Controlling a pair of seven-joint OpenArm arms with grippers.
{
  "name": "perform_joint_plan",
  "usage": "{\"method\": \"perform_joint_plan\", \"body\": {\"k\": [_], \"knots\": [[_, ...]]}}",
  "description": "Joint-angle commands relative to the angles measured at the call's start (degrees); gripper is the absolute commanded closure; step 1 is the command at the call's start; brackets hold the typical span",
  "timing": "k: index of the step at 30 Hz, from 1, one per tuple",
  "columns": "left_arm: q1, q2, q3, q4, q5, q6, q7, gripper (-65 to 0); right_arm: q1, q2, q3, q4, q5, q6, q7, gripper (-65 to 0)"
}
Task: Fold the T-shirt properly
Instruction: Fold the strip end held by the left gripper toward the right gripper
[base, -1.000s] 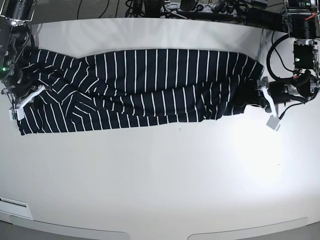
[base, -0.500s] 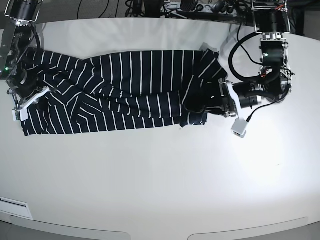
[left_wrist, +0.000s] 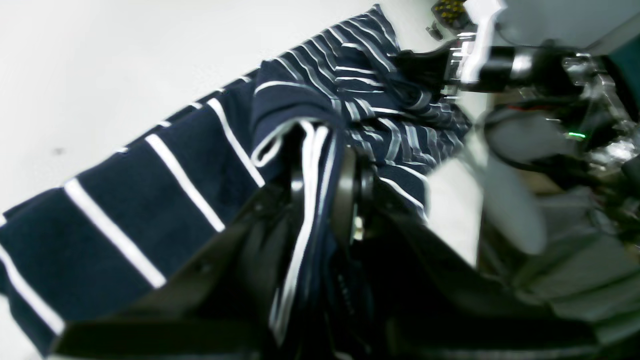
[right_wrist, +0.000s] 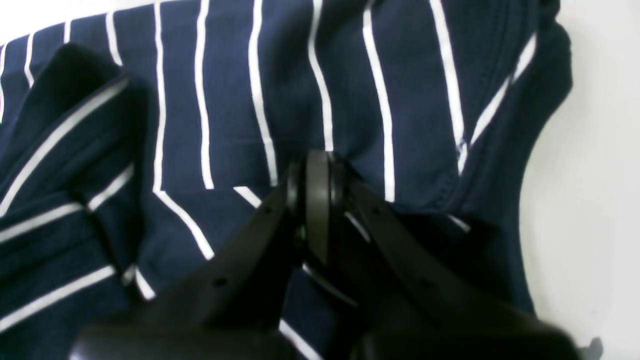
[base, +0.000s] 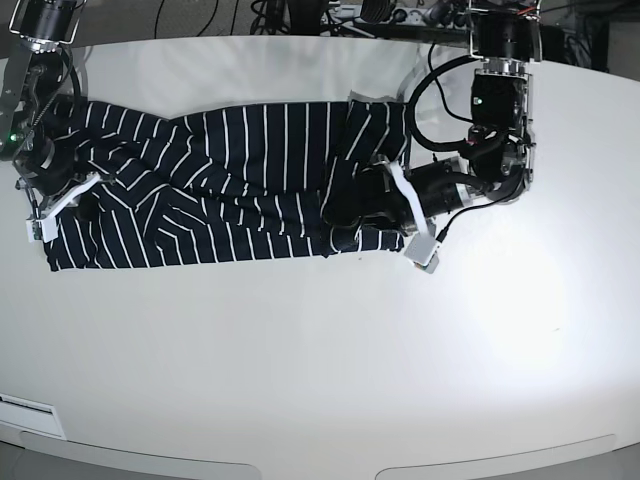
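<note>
I see the T-shirt (base: 210, 190), navy with thin white stripes, lying rumpled across the far half of the white table (base: 320, 350); my left gripper (base: 352, 208) is clamped on a bunched end, doubled over the middle; my right gripper (right_wrist: 317, 195) is pinched together on the other end; cables run behind.
</note>
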Motion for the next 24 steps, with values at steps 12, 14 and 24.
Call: {"method": "perform_joint_plan", "body": {"k": [12,14,24], "knots": [[-1.0,8.0,0.1,0.0,3.4,0.6,-5.2,0.0,-1.1,-0.2,-0.7,-0.6,-0.4,1.5,-8.2,0.0],[-1.0,9.1,0.1,0.0,4.0,0.7,-5.2,0.0,-1.1,-0.2,-0.7,-0.6,-0.4,1.5,-8.2,0.0],[-1.0,10.1,0.2,0.0,2.3,0.7,-2.6,-5.4,-1.1,0.4,-0.7,-0.6,3.0,3.4,-10.0,0.0]]}}
